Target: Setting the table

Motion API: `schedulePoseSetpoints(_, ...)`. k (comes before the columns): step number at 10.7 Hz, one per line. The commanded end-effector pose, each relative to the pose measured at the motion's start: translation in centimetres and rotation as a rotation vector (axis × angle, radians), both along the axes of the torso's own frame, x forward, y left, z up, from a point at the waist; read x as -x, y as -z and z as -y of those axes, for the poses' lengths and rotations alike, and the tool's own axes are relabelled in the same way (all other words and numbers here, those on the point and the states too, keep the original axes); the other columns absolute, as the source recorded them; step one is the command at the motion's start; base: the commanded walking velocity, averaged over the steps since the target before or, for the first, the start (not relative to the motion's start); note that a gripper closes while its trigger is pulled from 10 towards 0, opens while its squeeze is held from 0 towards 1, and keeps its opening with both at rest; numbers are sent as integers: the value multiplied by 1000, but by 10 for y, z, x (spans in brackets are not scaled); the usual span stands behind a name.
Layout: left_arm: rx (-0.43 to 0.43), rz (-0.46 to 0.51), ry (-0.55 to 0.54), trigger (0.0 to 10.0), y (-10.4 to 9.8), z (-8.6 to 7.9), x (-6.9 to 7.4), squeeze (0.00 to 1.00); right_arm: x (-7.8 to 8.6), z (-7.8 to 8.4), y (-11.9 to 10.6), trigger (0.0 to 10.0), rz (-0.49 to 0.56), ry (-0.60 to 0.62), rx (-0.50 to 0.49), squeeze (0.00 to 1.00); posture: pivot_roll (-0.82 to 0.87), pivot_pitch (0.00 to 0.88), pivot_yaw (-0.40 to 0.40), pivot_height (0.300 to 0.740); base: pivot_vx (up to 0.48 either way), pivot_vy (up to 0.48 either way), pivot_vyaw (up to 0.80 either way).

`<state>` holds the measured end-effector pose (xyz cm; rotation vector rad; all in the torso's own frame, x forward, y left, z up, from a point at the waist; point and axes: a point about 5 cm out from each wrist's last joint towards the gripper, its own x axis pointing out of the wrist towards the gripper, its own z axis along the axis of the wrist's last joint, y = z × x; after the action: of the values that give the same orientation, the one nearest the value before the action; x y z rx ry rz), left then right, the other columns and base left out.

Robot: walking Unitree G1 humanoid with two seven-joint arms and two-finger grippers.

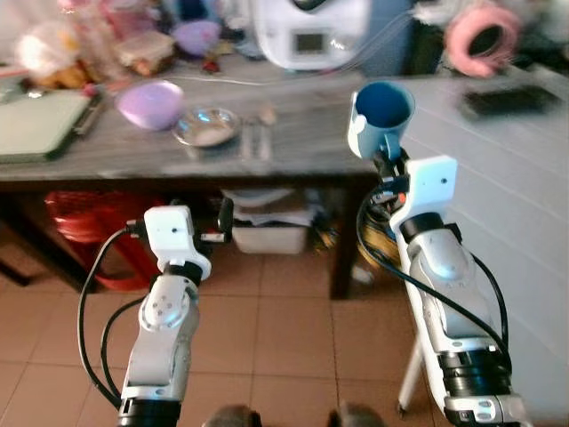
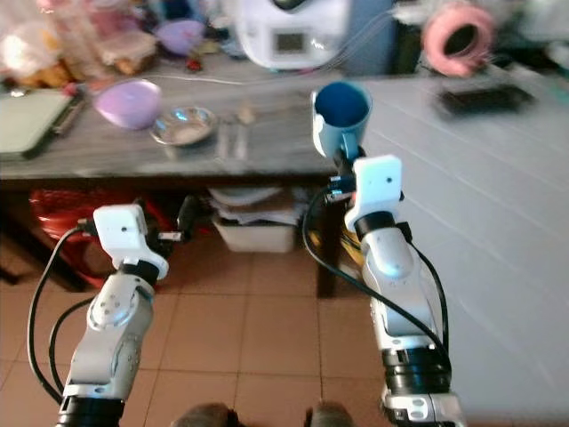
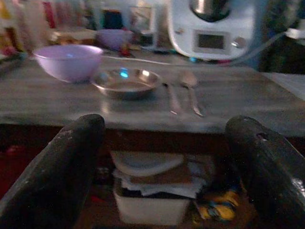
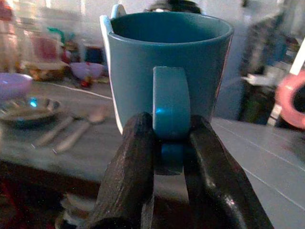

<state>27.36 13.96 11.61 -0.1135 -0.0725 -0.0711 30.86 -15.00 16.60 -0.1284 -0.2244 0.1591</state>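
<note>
A blue mug [image 1: 380, 117] is held upright above the near right edge of the grey wooden table [image 1: 311, 142], with my right gripper [image 4: 169, 143] shut on its handle. On the table lie a lilac bowl [image 1: 149, 103], a small steel dish [image 1: 206, 126] and a spoon and a knife [image 1: 256, 133] side by side. My left gripper [image 3: 162, 157] stands open in front of the table's edge, higher than the dish, with nothing between its fingers [image 3: 62, 167].
A white kitchen appliance [image 1: 309, 31] stands at the back of the table, with a second purple bowl [image 1: 196, 37] and food packs beside it. A green mat [image 1: 40, 124] lies at the left. Under the table sit a red crate [image 1: 84, 222] and a white tub [image 1: 271, 236].
</note>
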Motion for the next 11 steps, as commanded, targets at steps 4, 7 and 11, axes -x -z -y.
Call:
schedulePoseSetpoints(4, -15, 14, -14, 10000, -3, -7, 0, 0, -1, -13, -10, 10000, 36, -33, -26, 0, -4, 57, 70, 740, 408, 252, 247)
schedulePoseSetpoints(7, -3, 15, 1, 10000, -3, -4, 0, 0, -2, -14, -11, 10000, 38, -25, -27, 0, -4, 58, 71, 740, 464, 0, 0)
schedulePoseSetpoints(11, -8, 15, 9, 10000, -2, -2, 1, 0, -6, -14, -13, 10000, 47, -13, -26, 0, -1, 58, 70, 740, 474, 0, 0)
